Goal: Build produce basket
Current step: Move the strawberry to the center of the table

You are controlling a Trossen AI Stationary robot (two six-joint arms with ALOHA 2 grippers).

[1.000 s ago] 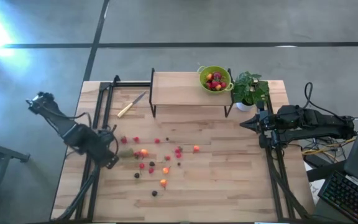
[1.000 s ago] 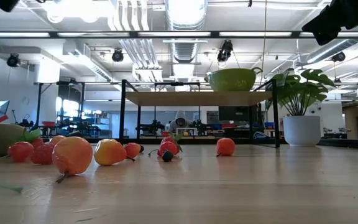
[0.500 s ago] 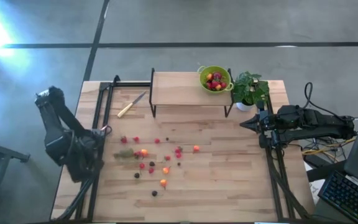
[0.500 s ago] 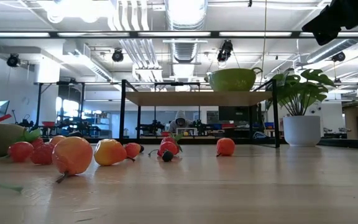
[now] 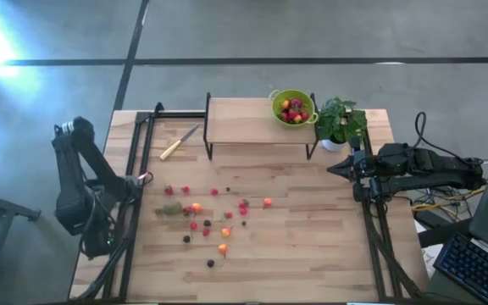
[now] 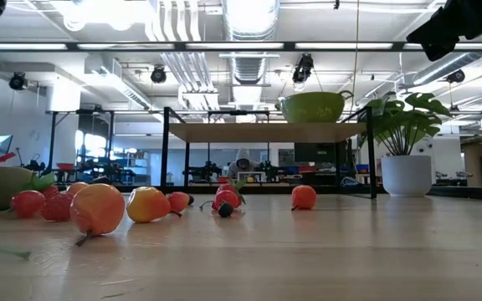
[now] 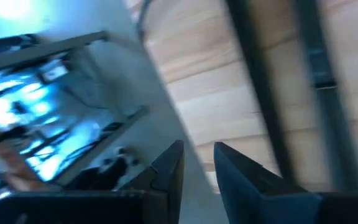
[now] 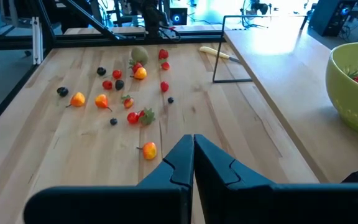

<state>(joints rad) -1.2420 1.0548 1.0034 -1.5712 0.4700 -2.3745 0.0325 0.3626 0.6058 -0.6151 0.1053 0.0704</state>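
Left arm folded at the table's left edge, left gripper empty, fingers slightly parted. Right arm at right edge, right gripper closed, empty.

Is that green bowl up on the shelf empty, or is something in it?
Partly filled: the green bowl holds red and orange fruits, while many more lie scattered on the table.

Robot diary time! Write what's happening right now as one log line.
left gripper: empty, off table's left edge | right gripper: shut, waiting by plant | green basket: on shelf, some fruit inside | loose fruit: scattered on table
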